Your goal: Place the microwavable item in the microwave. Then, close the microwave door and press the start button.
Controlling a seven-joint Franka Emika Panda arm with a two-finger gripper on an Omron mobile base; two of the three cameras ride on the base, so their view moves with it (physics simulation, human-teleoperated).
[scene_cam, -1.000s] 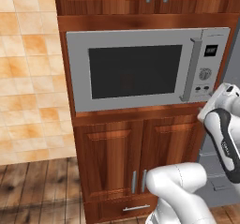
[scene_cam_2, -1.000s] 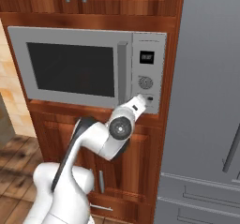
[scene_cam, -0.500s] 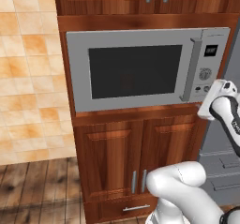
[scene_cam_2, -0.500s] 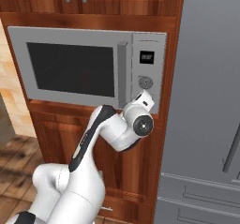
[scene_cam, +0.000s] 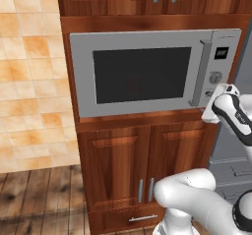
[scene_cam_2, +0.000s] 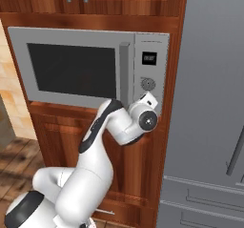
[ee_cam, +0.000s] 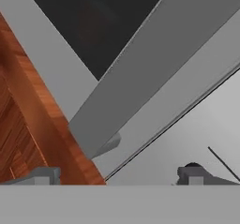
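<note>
Microwave door point(scene_cam: 133, 74) smooth grey, dark window, bar handle point(scene_cam: 201, 72)

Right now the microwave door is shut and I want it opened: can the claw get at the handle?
Probably yes. The claw is open, close to the lower end of the handle, with nothing between them; the microwave door is closed.

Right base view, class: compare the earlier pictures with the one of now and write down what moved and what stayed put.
The arm shifted its hand slightly to the right, at the lower corner of the control panel, close under the dial. The hand's jaws stayed open, holding nothing. The microwave, its door shut, and the cabinets did not move.
</note>
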